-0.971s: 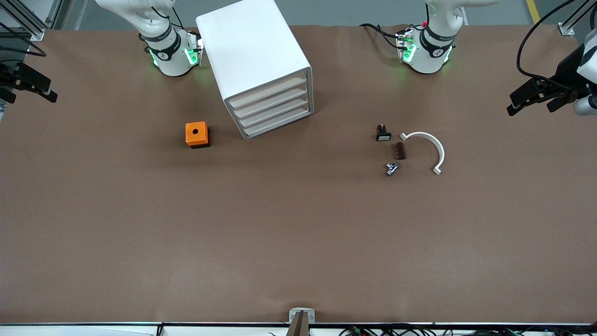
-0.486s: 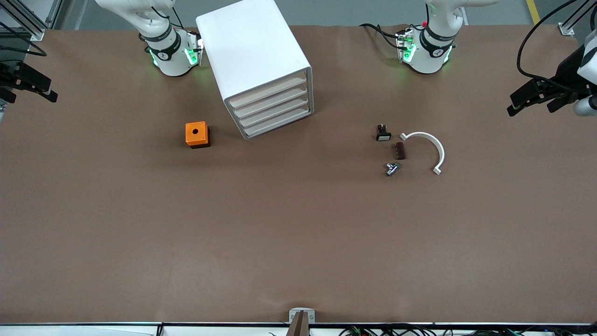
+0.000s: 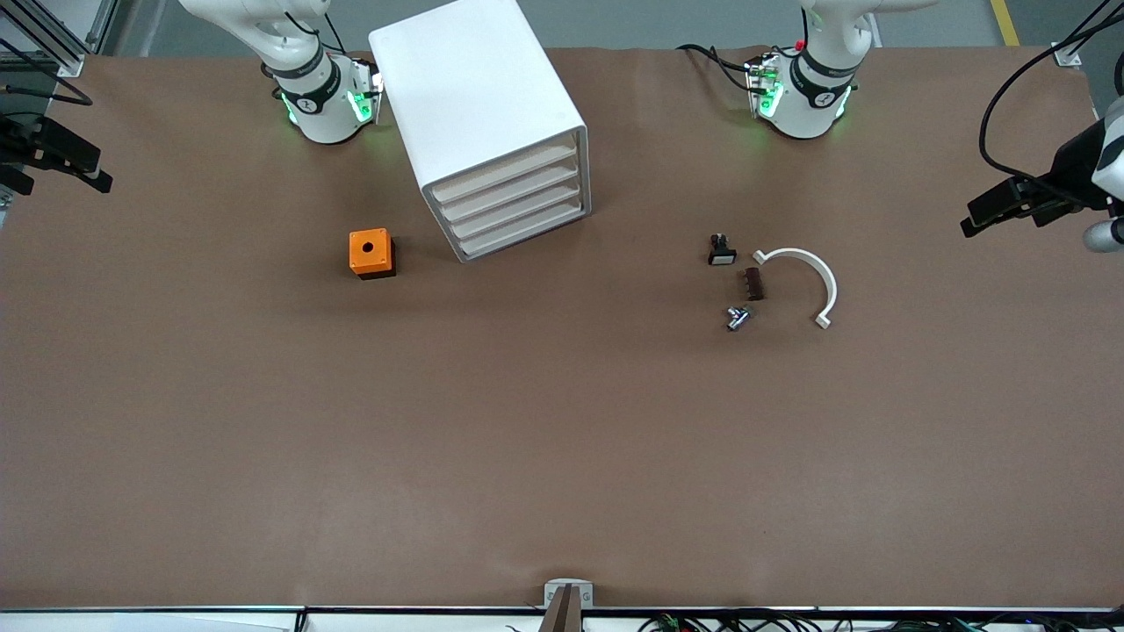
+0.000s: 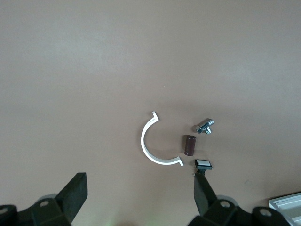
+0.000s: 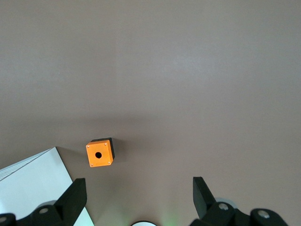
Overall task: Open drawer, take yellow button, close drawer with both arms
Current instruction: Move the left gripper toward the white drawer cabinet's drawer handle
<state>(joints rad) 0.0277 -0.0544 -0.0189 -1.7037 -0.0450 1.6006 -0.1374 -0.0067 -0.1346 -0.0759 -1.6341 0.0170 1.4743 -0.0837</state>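
Observation:
The white cabinet (image 3: 479, 105) stands between the two arm bases, with its four drawer fronts facing the front camera. The drawer (image 3: 505, 173), the highest front, is shut like the three below it. The button is in view. My left gripper (image 3: 1001, 219) hangs open and empty over the table edge at the left arm's end; its wide-apart jaws show in the left wrist view (image 4: 138, 197). My right gripper (image 3: 61, 175) hangs open and empty over the table edge at the right arm's end, also seen in the right wrist view (image 5: 137, 197).
An orange square box with a hole (image 3: 371, 253) sits beside the cabinet toward the right arm's end. Toward the left arm's end lie a small black part with a white face (image 3: 722, 252), a brown cylinder (image 3: 753, 283), a metal piece (image 3: 737, 318) and a white half ring (image 3: 812, 276).
My left gripper has shifted lower in the front view at the left arm's end. The right gripper has barely moved. Nothing on the table has changed.

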